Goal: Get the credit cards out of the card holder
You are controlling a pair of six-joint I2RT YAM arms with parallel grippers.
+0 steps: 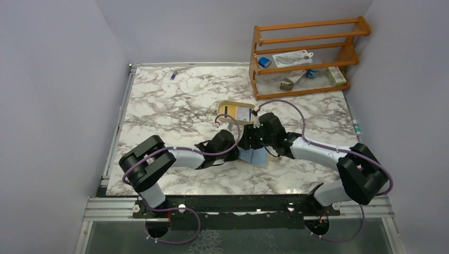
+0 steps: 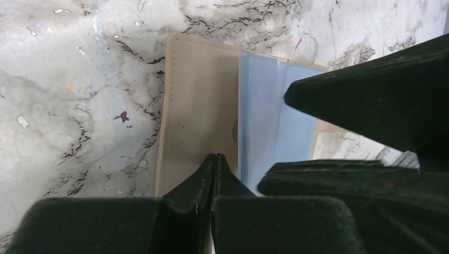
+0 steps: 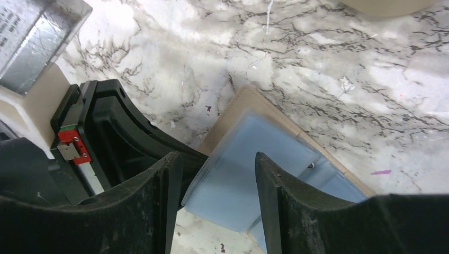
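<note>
Open tan card holder (image 2: 196, 106) flat, light-blue plastic sleeves inside.

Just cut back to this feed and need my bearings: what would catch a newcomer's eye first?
Both arms meet at the middle of the table over the open tan card holder. The left arm has its jaws shut at the flap, and the right arm has its jaws apart astride the light blue plastic sleeves. Just behind them sits a cream oval tray with something card-like in it, and a wooden rack stands at the far right corner.
</note>
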